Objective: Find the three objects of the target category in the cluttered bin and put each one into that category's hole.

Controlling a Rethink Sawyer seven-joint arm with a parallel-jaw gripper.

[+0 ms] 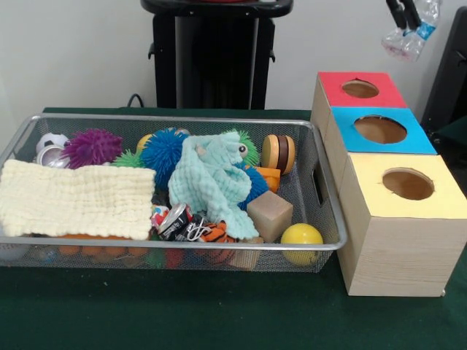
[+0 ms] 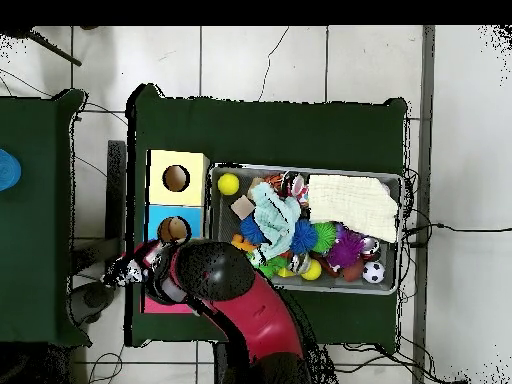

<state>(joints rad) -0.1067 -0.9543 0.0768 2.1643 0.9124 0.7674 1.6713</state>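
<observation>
Green table cloth [image 1: 219, 321] carrying a wire mesh bin [image 1: 325, 197] of toys, gripper [image 1: 408, 16] hanging past the red-topped box [image 1: 361, 89], clamping a crumpled plastic bottle [image 1: 406, 40], blue-topped box [image 1: 379, 130] and yellow-topped box [image 1: 407, 184] standing alongside, yellow ball [image 1: 301, 237] lying in the bin's corner.

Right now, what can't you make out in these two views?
- Gripper: front view, cut off by the top edge; its hold on the crushed plastic bottle is unclear.
- Red box: overhead, hole covered by the arm.
- Items under the cream cloth: hidden in both views.
</observation>
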